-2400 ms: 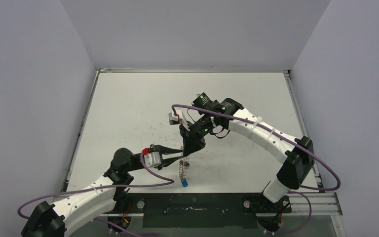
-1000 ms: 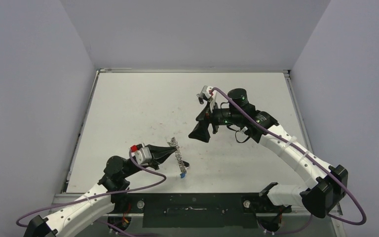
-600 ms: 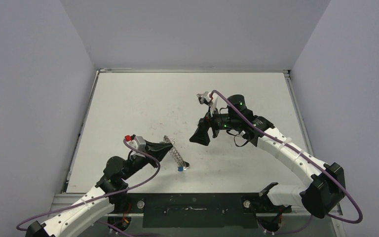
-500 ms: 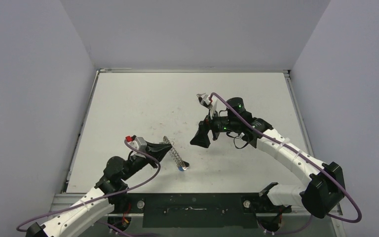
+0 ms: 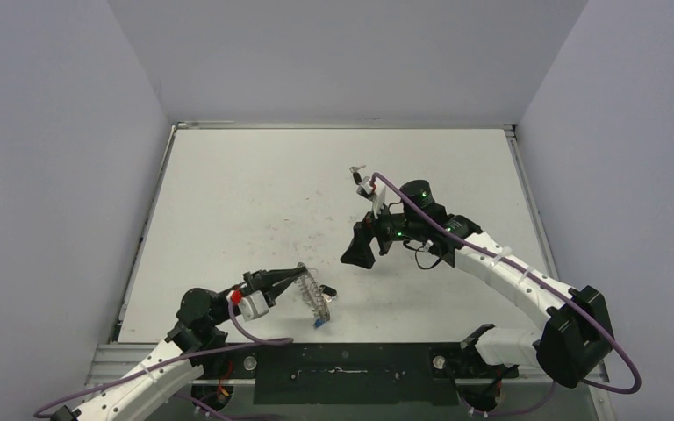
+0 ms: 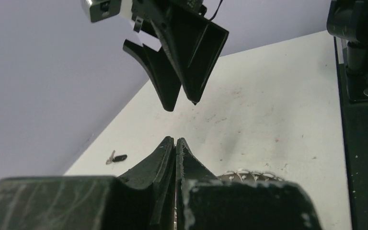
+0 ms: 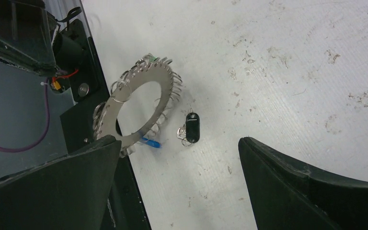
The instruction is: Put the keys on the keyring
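left hand (image 6: 175, 142) pinching keyring (image 5: 315, 296), low | right hand (image 5: 357, 258) agape, raised

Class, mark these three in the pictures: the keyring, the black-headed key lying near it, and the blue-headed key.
keyring (image 7: 168, 93), right wrist view, flat silver band, right side.
black-headed key (image 7: 192, 127), right wrist view, black plastic head.
blue-headed key (image 7: 153, 143), right wrist view, blue head.
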Motion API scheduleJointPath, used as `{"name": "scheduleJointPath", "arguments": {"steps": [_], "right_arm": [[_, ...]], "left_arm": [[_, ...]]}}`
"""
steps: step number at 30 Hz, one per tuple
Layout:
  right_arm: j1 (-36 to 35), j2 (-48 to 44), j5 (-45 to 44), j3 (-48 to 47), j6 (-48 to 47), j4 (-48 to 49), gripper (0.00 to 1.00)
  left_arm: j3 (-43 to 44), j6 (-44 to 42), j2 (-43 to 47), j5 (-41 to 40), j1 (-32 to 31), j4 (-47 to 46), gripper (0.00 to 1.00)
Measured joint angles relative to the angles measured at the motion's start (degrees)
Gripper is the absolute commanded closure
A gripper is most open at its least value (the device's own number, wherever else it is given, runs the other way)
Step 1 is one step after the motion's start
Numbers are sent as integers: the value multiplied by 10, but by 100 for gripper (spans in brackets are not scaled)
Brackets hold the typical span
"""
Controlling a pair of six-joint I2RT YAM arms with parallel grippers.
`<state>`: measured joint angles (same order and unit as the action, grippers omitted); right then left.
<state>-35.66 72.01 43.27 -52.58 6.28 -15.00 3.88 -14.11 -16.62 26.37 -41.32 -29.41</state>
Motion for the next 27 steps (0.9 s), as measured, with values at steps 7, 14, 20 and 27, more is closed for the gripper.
{"name": "scheduleJointPath", "arguments": {"steps": [7,14,20,27], "right_arm": [[0,-4,-6,0,-16,0,0],[0,-6,-26,0,-17,-1,0],[0,11,-71,5,7,-1,0],[1,7,-134,78,73,1,0]], "left_arm": [[-4,-126,0,60,0,-13,100],[-4,-135,0,48,0,-13,89],[-16,-7,-3,-37,0,-23,71],[-18,258,-48,-184,0,14,61]]}}
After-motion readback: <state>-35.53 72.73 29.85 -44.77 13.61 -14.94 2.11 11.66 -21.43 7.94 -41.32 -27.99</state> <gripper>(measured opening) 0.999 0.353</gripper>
